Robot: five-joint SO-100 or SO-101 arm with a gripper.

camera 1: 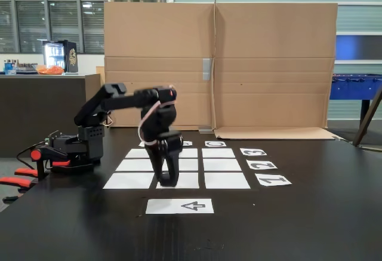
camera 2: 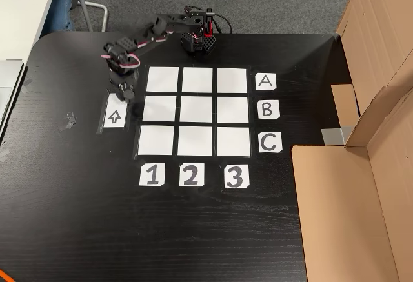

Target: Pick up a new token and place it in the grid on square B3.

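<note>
The grid (camera 2: pixel 197 141) is nine blank white rectangles, three by three, with labels A B C on its right and 1 2 3 below it in the fixed view from above. Square B3 (camera 2: pixel 233 110) is the middle rectangle of the right column there, and it is bare. From the table's front it is the far middle rectangle (camera 1: pixel 191 152), partly behind the arm. My gripper (camera 2: pixel 126 93) points down just left of the grid, above the arrow sheet (camera 2: pixel 114 117). Its fingertips (camera 1: pixel 169 182) hang low over the table. I cannot make out a dark token against the black table or fingers.
The arm's base (camera 2: pixel 197 39) stands at the table's far edge above the grid. Cardboard walls (camera 1: pixel 221 64) close off the side beyond the A B C labels. A cardboard flap (camera 2: pixel 348 211) lies on the table at the right. The black table (camera 2: pixel 77 217) is bare around the number labels.
</note>
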